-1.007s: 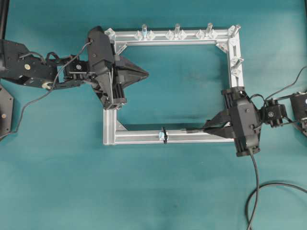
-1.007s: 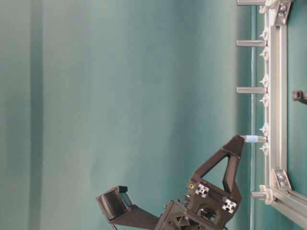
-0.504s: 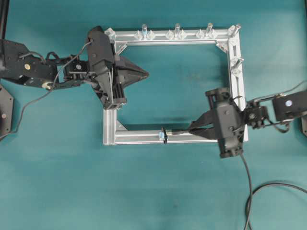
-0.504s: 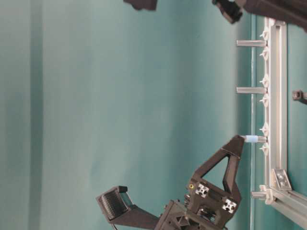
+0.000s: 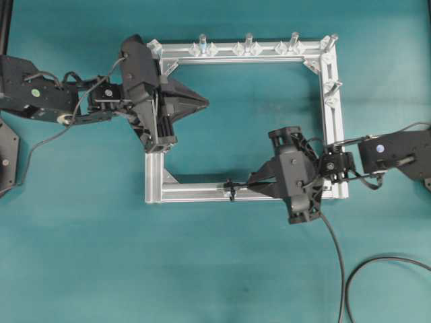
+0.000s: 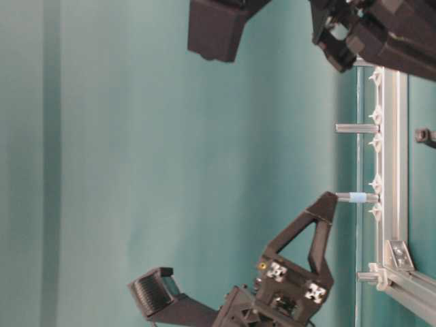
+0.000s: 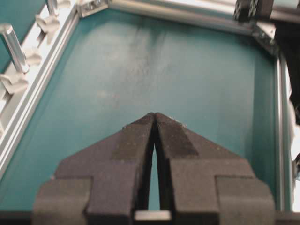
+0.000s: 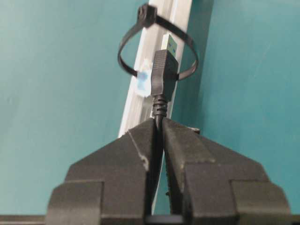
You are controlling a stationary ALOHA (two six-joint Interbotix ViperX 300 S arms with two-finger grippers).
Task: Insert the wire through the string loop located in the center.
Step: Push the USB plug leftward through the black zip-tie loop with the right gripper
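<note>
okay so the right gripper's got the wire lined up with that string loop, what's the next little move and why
Probably keep sliding the right gripper straight ahead along the bar. It pinches the wire just behind the plug, and the metallic tip sits inside the outline of the string loop, though these views don't show whether it has passed through.

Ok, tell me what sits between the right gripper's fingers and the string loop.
Only the wire's own plug end: in the right wrist view it runs from the right gripper up to the string loop, its tip at the ring.
</note>
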